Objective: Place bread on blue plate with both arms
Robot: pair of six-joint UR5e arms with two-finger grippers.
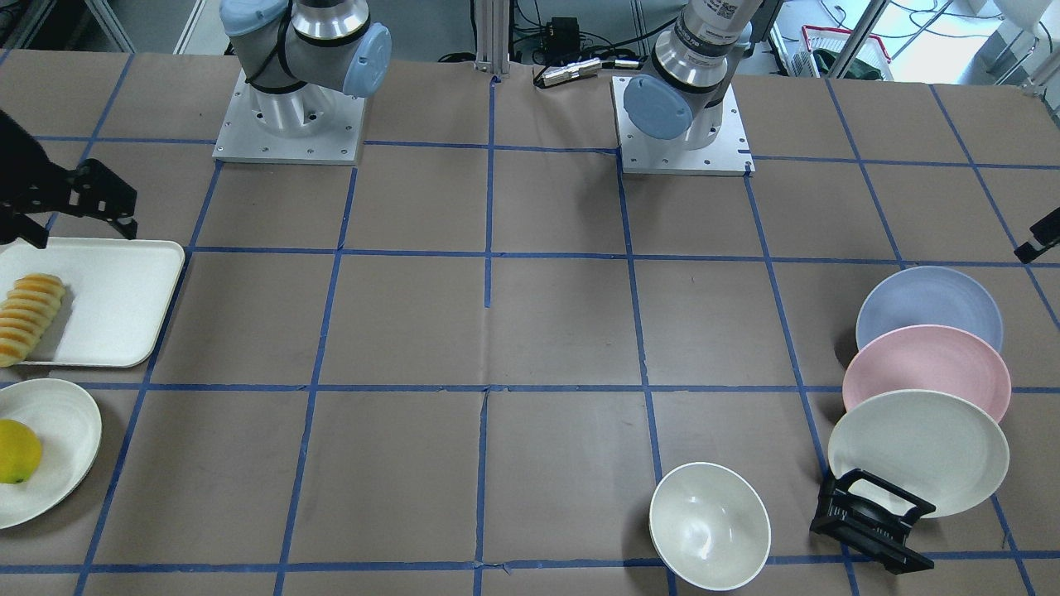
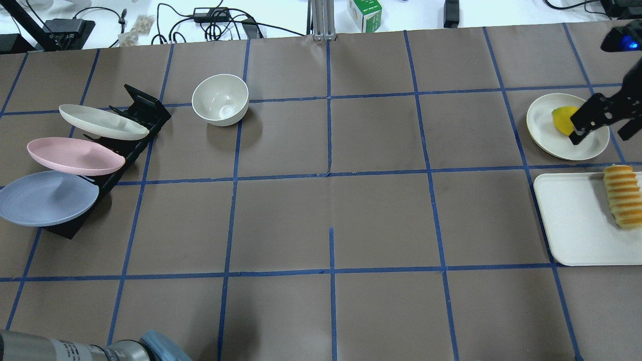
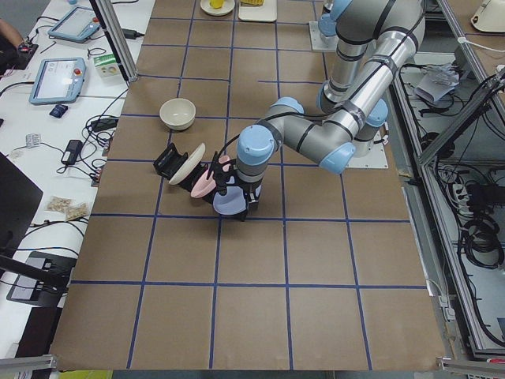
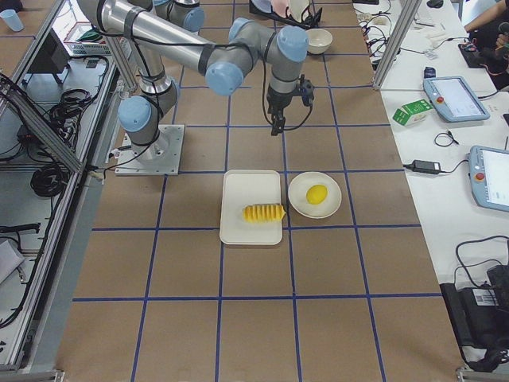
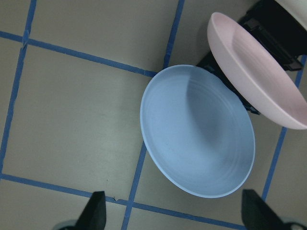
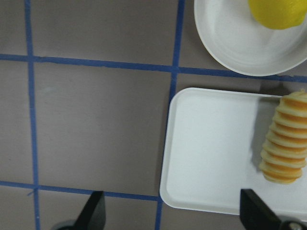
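Observation:
The bread (image 1: 29, 319) lies on a white tray (image 1: 116, 298), also seen in the overhead view (image 2: 623, 196) and the right wrist view (image 6: 285, 151). The blue plate (image 1: 929, 308) leans tilted in a black rack (image 1: 869, 521), nearest the robot, and shows in the overhead view (image 2: 47, 198) and the left wrist view (image 5: 196, 132). My left gripper (image 5: 175, 215) hovers open and empty above the blue plate. My right gripper (image 6: 175, 215) hovers open and empty above the tray's edge, beside the bread, and shows in the front view (image 1: 83, 232).
A pink plate (image 1: 927, 372) and a cream plate (image 1: 919, 451) lean in the same rack. A white bowl (image 1: 710, 526) stands near the rack. A yellow lemon (image 1: 16, 451) sits on a cream plate (image 1: 66, 430) next to the tray.

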